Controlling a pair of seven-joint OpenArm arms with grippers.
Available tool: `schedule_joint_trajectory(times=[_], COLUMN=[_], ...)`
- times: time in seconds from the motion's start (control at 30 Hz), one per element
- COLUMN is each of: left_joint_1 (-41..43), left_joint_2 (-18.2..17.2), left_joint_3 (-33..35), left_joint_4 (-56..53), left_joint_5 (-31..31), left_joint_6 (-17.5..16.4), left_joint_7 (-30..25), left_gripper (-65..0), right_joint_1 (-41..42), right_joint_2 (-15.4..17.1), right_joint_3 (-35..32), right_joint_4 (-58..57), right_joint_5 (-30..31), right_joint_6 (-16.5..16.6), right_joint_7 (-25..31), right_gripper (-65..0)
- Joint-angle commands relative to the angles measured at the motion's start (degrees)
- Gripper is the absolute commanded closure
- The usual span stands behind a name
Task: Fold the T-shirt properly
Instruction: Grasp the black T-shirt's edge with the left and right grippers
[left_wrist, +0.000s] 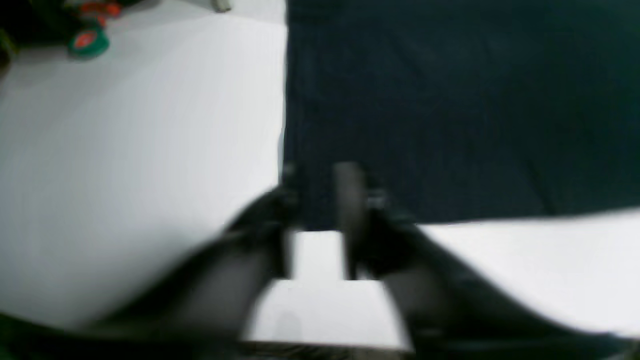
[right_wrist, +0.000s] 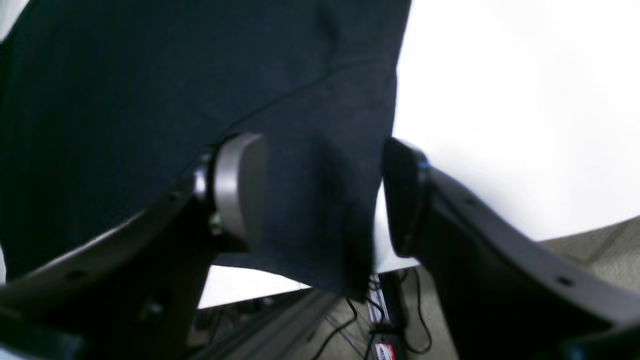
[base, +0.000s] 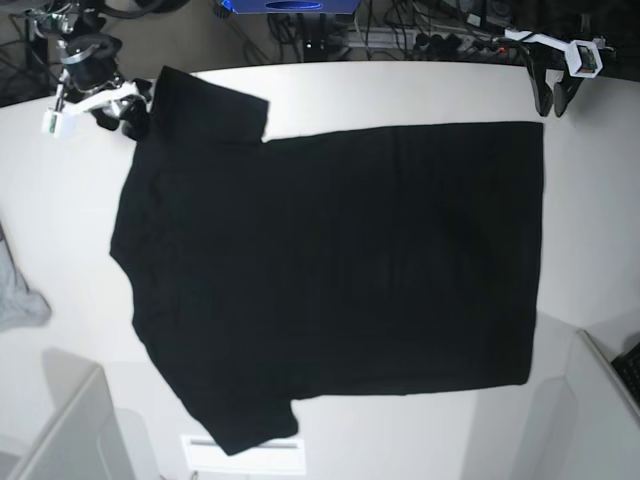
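We see the T-shirt (base: 330, 270) spread flat on the white table (base: 60, 230), plain black side up, its sleeves toward the base view's left and its hem toward the right. Our right gripper (right_wrist: 320, 200) stands spread, a sleeve corner showing by its fingers (right_wrist: 240, 185) at the table's edge; we cannot tell whether either finger touches the cloth. Our left gripper (left_wrist: 320, 200) is above the hem corner; its jaws are slightly open. A grey cloth (base: 18, 300) lies at the table's left edge, apart from the shirt.
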Motion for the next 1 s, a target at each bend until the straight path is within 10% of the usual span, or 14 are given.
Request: schedule_joint_trajectory(times=[0.0,0.27,0.7,0.97], left_joint_1=[0.4,-1.5,-13.9,-17.5], left_joint_2=[-0.3,-3.7,2.3,4.0], left_joint_3=[-0.6,-0.8,-23.4,-27.3], left_joint_4=[0.2,-4.4,-12.8,-14.4], left_joint_5=[-2.6,-16.5,-22.4,-21.3], left_joint_6=[0.2,-7.8,-27.9,-32.5], left_joint_7=[-1.3,1.1,35.4,41.6], left_gripper=[-24.5,-52.8,-53.3,-53.3], right_joint_1=[0.7,9.2,11.0,8.6], right_joint_2=[0.4,0.5,2.9,2.8], right_joint_3=[1.7,10.6,5.9,-1.0], right_joint_4=[-0.1,-8.7,-19.5,-19.6], right_joint_5=[0.4,0.3,0.2,0.2], right_joint_6=[0.9,7.2,7.7,7.7], right_joint_7=[-0.4,-11.0,-11.5,-11.1], right_gripper=[-35.7,-35.7,-35.7,-35.6])
